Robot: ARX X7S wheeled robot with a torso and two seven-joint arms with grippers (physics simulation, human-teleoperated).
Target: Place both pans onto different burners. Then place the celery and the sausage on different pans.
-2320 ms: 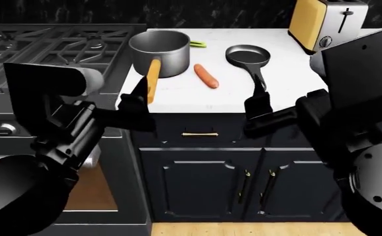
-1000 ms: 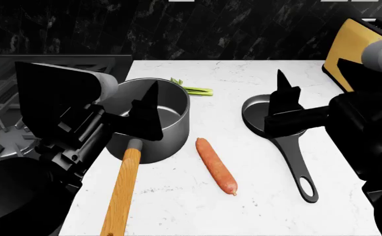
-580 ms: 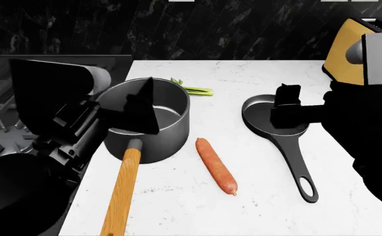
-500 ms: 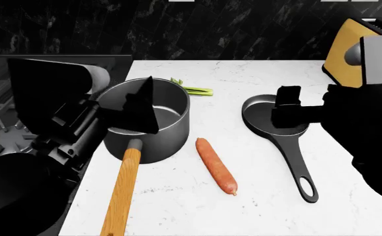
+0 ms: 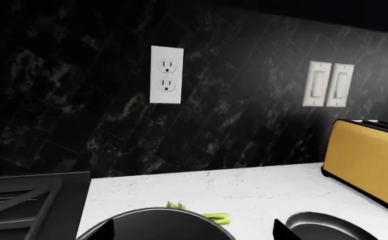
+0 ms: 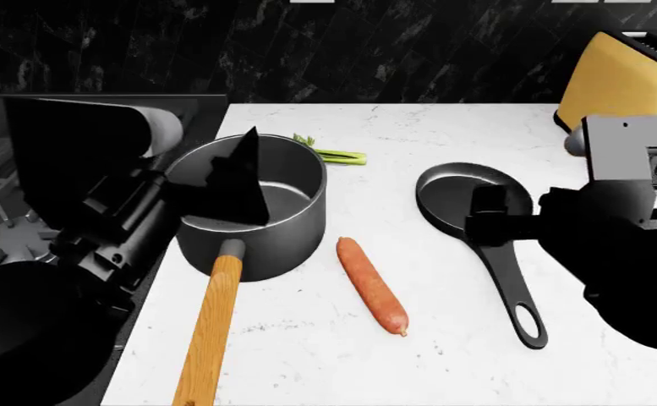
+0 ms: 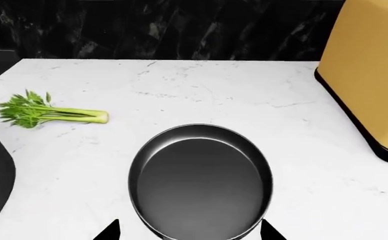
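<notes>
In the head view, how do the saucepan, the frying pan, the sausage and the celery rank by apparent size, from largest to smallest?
1. Saucepan, counting its handle.
2. Frying pan, handle included.
3. Sausage.
4. Celery, though the saucepan hides part of it and it lies farther from the camera.

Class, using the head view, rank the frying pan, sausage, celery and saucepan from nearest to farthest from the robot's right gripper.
1. Frying pan, directly under the right gripper.
2. Sausage, on the counter to its left.
3. Celery, farther back-left.
4. Saucepan, by the stove; close to the celery's rank.

Open counter [image 6: 452,338] flanks the sausage [image 6: 371,285]; toaster [image 6: 619,80] seemingly crowds the right edge.
</notes>
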